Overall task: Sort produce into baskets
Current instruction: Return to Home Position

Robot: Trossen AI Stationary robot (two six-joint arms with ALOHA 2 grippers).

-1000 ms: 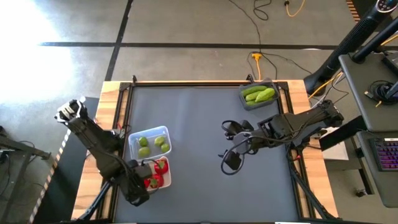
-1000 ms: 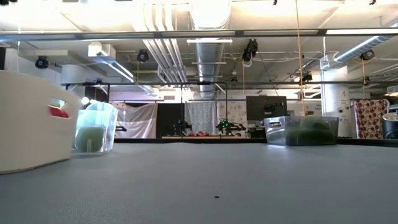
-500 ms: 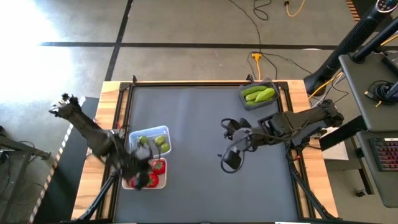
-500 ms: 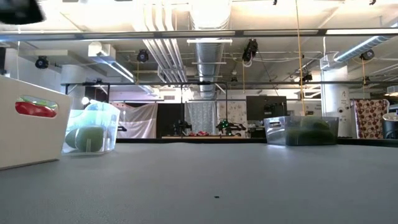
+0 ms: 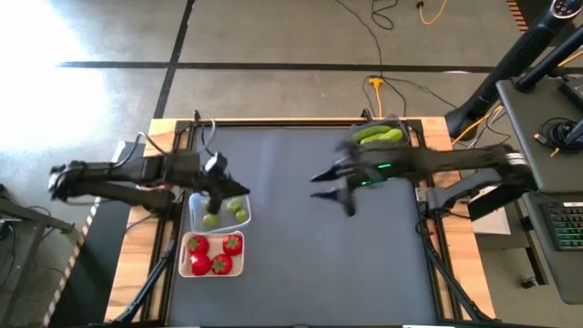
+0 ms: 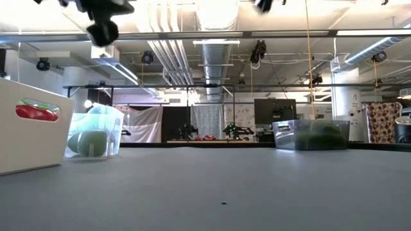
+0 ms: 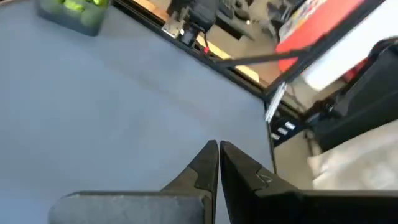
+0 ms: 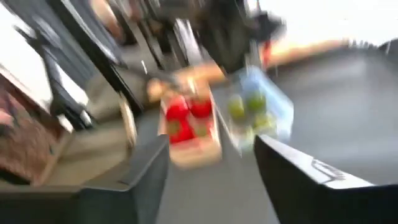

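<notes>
High view: all produce sat in baskets and none lay loose on the bench, so I judged sorting finished and the step in hand to be the arms' retreat to rest. The left pincer hung over the clear basket, left of centre; the right pincer hung above bare bench at mid-frame. The white basket, lower left, held tomatoes: three certain, possibly a fourth. Limes in the clear basket: three seen, with the pincer covering part. The dark grey basket, upper right, held cucumbers in a clump; at least two, exact count not readable. Baskets: three. Low view: white basket at far left with one tomato showing through its slot, clear basket beside it with two limes, grey basket at right. Left wrist view: fingers pressed together on nothing, cucumbers at upper left. Right wrist view: fingers half open and empty, white and clear baskets beyond them. The next move calls, I judged, for folding each arm back toward its own bench edge.
</notes>
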